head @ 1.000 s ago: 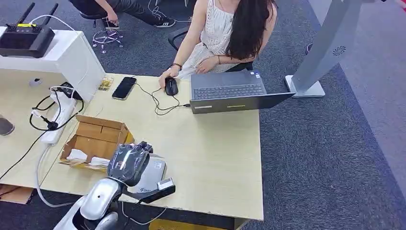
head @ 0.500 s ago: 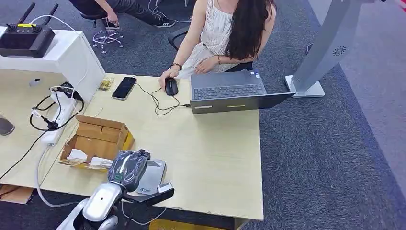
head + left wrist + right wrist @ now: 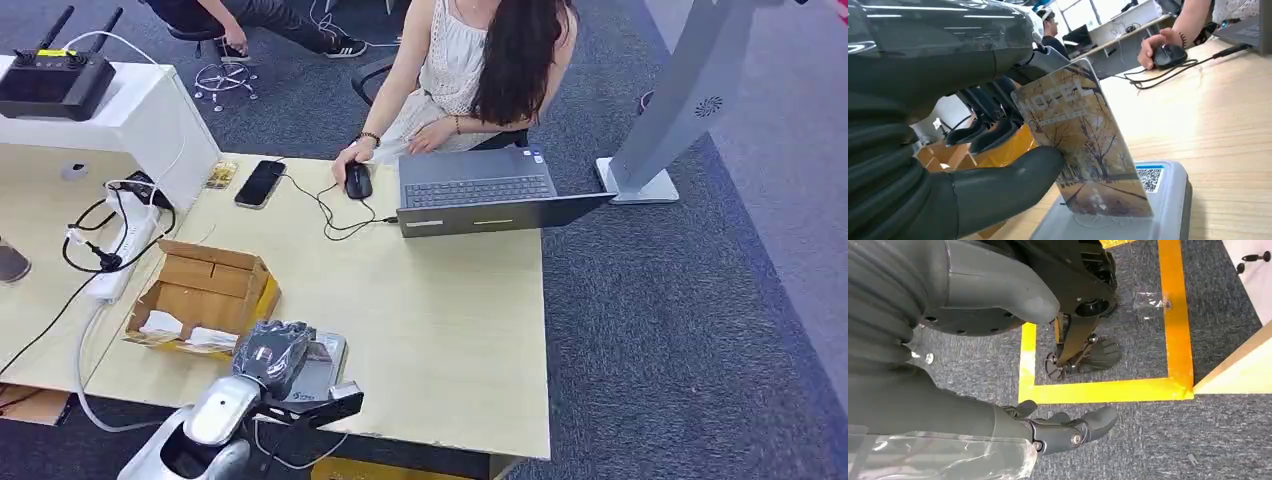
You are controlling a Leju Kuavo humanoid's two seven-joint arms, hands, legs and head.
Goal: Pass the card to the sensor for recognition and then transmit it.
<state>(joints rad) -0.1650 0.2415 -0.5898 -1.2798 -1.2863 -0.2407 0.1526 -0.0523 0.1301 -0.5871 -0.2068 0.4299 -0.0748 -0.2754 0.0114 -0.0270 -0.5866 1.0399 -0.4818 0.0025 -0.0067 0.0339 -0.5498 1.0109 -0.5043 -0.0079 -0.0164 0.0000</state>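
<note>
The left hand [image 3: 272, 355] has sunk a little in the frame, coming down over the grey sensor [image 3: 318, 368]. The card [image 3: 1083, 145] it pinches now stands with its bottom edge on the sensor's top.

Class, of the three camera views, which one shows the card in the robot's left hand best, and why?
The left wrist view: the card, printed with autumn trees, shows large, pinched by the left hand, its lower edge at the grey sensor. In the head view the left hand covers it. The right wrist view looks at the floor.
</note>
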